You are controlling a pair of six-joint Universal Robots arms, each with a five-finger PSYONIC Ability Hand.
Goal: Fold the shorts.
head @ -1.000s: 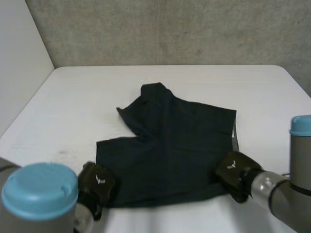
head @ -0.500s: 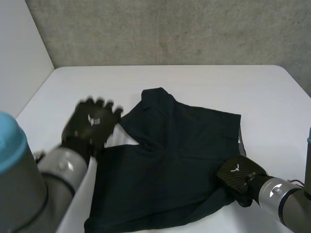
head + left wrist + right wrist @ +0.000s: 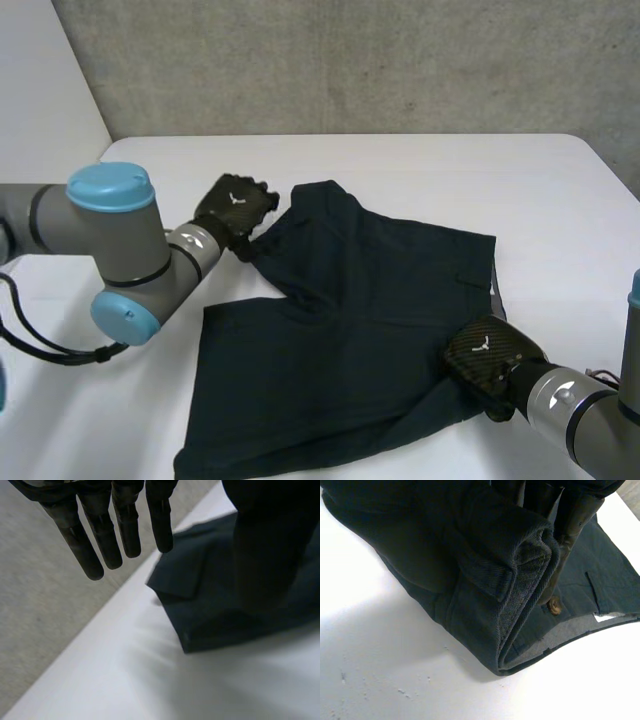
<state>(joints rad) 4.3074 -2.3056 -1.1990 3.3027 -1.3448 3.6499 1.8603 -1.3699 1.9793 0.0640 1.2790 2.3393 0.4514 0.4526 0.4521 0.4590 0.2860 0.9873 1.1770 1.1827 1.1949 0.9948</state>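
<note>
The right hand (image 3: 487,362) was seen closed on the shorts (image 3: 350,330) at the near end of the waistband (image 3: 520,575); in the right wrist view its fingers (image 3: 572,510) were curled round a thick gathered fold of that band, the fold's lower edge being set on the table (image 3: 450,180); the white table was backed by a grey wall (image 3: 350,60); the dark shorts were spread across the middle of the table, the waistband turned towards the robot's right and the two legs towards its left, one leg lying near the robot and the other further off; the left arm (image 3: 120,250) was bent in from the left, its forearm carried above the bare table beside the shorts; the left hand (image 3: 237,208) was held at the hem corner of the far leg (image 3: 175,575); in the left wrist view its fingers (image 3: 100,535) were kept straight and slightly spread, with nothing enclosed by them, and the hem corner was seen lying flat on the table just beyond the fingertips; a brown button (image 3: 553,606) was exposed inside the waistband, just below the right hand's fingers; a small white tab (image 3: 607,616) was seen beside it on the grey lining.
</note>
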